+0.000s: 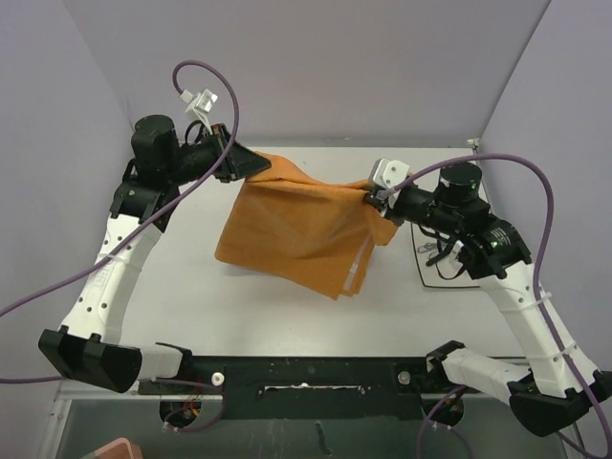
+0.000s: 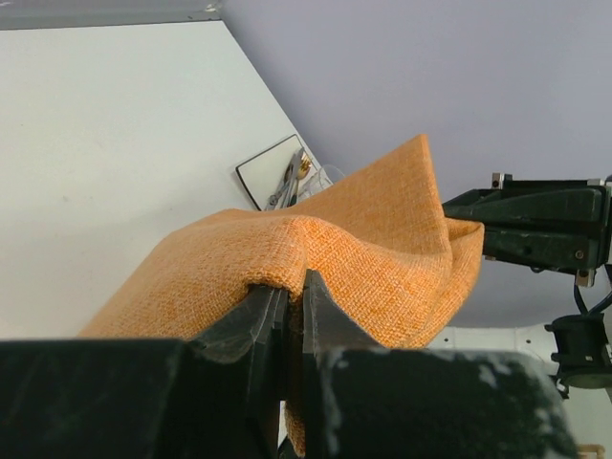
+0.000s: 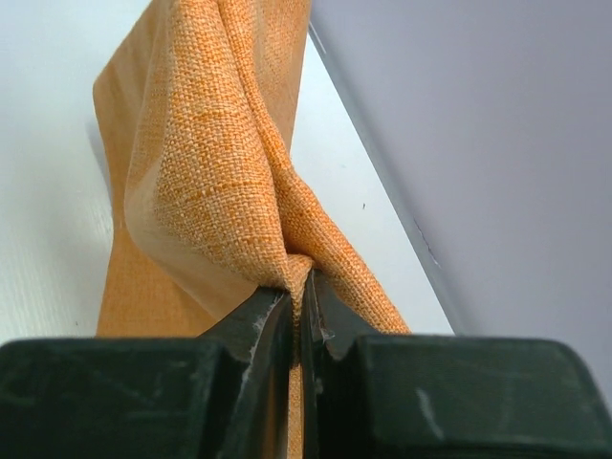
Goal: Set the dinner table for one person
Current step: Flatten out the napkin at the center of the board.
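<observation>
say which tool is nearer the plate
The right tool: it grips the cloth corner just beside the plate. The left tool holds the opposite corner, farther off.

Plain lavender walls close in the table [image 1: 191, 316] on three sides: back wall [image 1: 325, 67] along its far edge, left wall [image 1: 43, 143], right wall [image 1: 569, 86]. Tabletop matte white, metal-edged. Light even, shadows soft. Grey-green lower surface [image 1: 363, 435] beyond the near edge.
</observation>
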